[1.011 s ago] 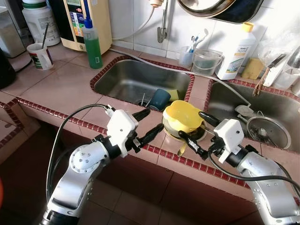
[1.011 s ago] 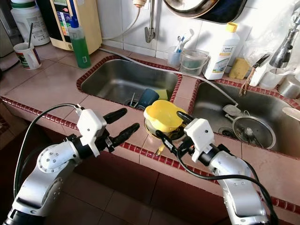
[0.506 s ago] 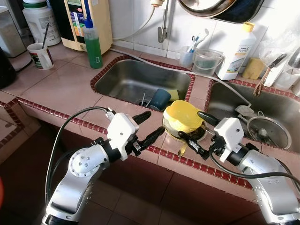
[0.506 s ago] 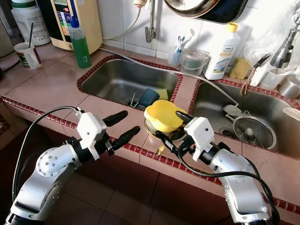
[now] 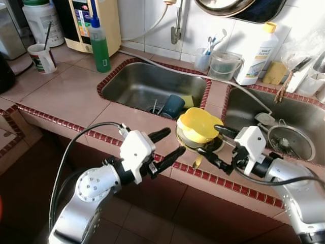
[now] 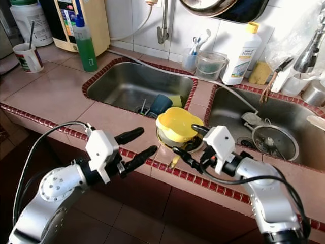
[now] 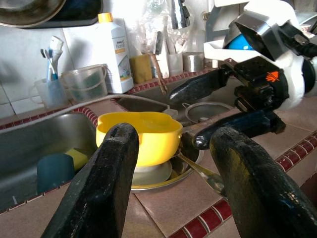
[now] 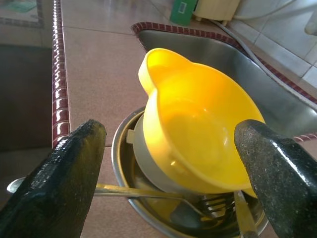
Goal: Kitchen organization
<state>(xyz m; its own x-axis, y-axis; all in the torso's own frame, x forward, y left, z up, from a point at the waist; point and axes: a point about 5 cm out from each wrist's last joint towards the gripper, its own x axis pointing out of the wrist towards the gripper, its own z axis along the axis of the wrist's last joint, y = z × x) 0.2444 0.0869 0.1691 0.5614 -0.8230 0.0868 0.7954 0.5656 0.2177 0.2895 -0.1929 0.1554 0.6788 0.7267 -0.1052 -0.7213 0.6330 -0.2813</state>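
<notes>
Far left on the counter (image 5: 61, 91) we note a white cup (image 5: 41, 57) with a stick in it, then a green bottle (image 5: 99, 47) standing in front of a cream appliance (image 5: 96, 23).

Next comes the left sink (image 5: 147, 89), steel with a red tile rim. A blue cup (image 5: 173, 105) and a yellow sponge (image 5: 188, 102) lie at its near right corner.

Our left gripper (image 5: 165, 144) hangs over the counter's front edge, fingers spread and holding nothing. It points toward the dish pile but stays apart from it.

On the counter in front of the two sinks sits a steel bowl (image 8: 124, 148). Inside it a white bowl (image 8: 148, 166) carries a yellow bowl (image 8: 203, 124), which is tilted, its lip toward the left sink. A spoon (image 8: 54, 184) sticks out over the steel bowl's rim toward the counter edge, and a fork (image 8: 215, 201) lies in the bowl.

Our right gripper (image 5: 213, 145) is at this pile, jaws wide and released. One finger (image 8: 59, 183) is on each side of the bowl stack; we cannot tell whether either touches.

Behind, against the wall tiles: a holder with toothbrushes (image 5: 213, 43), a clear tub (image 5: 223, 66), a white bottle (image 5: 259, 51) with a yellow cap.

Furthest right, the right sink (image 5: 304, 119) holds a round strainer (image 5: 289, 142).
</notes>
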